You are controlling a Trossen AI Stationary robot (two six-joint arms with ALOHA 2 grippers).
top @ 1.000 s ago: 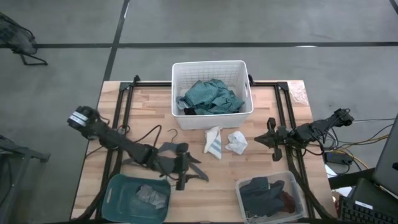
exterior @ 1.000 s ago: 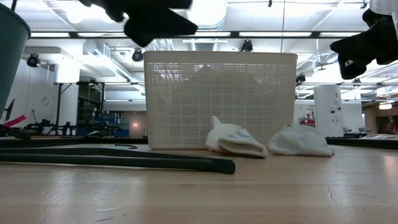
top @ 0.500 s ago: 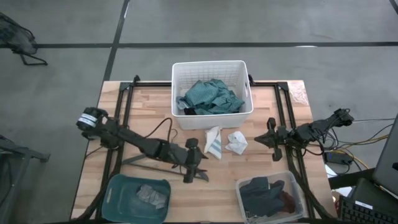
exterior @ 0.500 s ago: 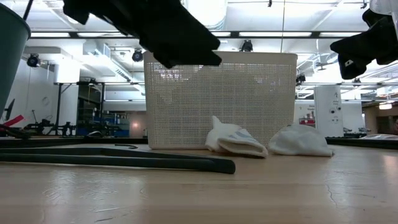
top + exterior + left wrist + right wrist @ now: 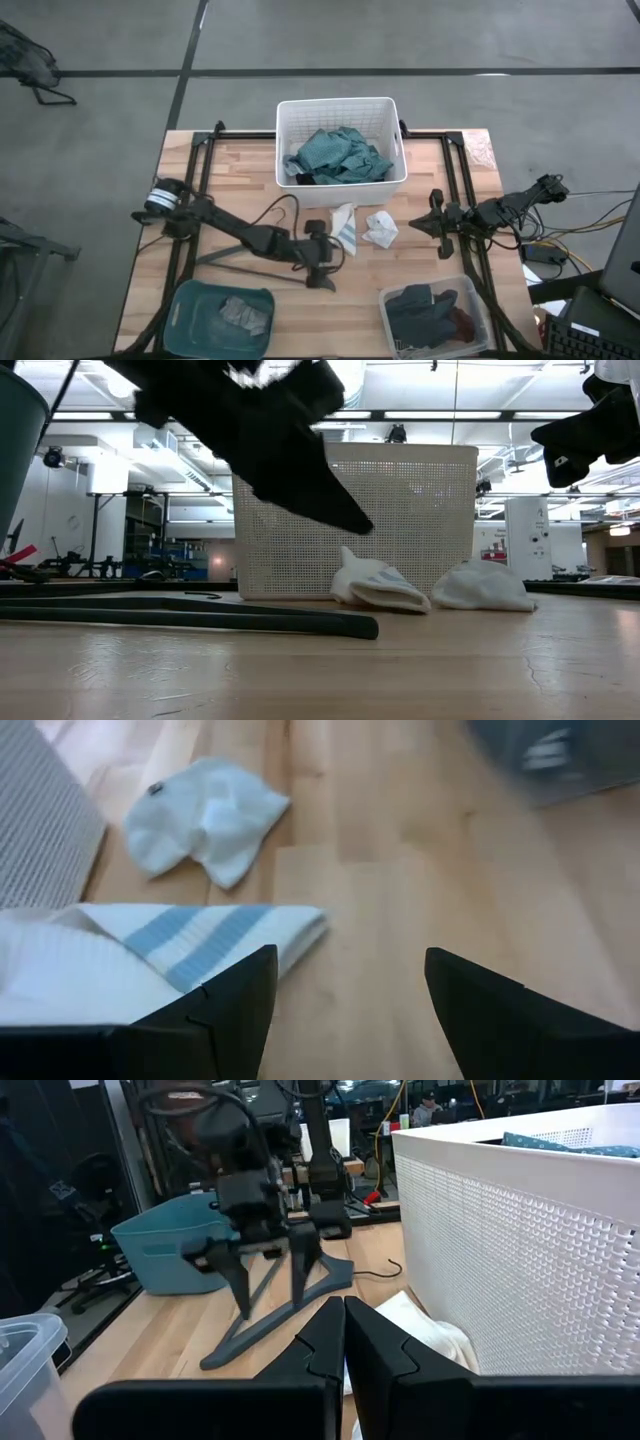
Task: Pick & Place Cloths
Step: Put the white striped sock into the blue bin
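Observation:
A white cloth with blue-grey stripes (image 5: pixel 343 229) (image 5: pixel 150 960) (image 5: pixel 380 585) and a small white cloth (image 5: pixel 380 230) (image 5: pixel 205 815) (image 5: pixel 485 588) lie on the table in front of the white basket (image 5: pixel 340 108). A teal-green cloth (image 5: pixel 338 155) fills the basket. My left gripper (image 5: pixel 328 256) (image 5: pixel 350 990) (image 5: pixel 340 510) hovers open just left of the striped cloth, touching nothing. My right gripper (image 5: pixel 437 226) (image 5: pixel 343 1342) (image 5: pixel 590 430) waits shut and raised at the table's right side. A grey piece (image 5: pixel 243 314) lies in the teal bin, and dark navy and maroon cloths (image 5: pixel 430 312) lie in the clear bin.
The dark grey clothes hanger (image 5: pixel 235 262) (image 5: pixel 190 615) (image 5: pixel 280 1315) lies flat under my left arm. The teal bin (image 5: pixel 185 318) sits at the near left and the clear bin (image 5: pixel 478 305) at the near right. Bare wood shows between the two bins.
My left gripper has swept toward the table's right, from above the hanger to just beside the striped cloth, and has come down lower with its fingers tipped downward. The cloths, the hanger and my right arm have stayed in place.

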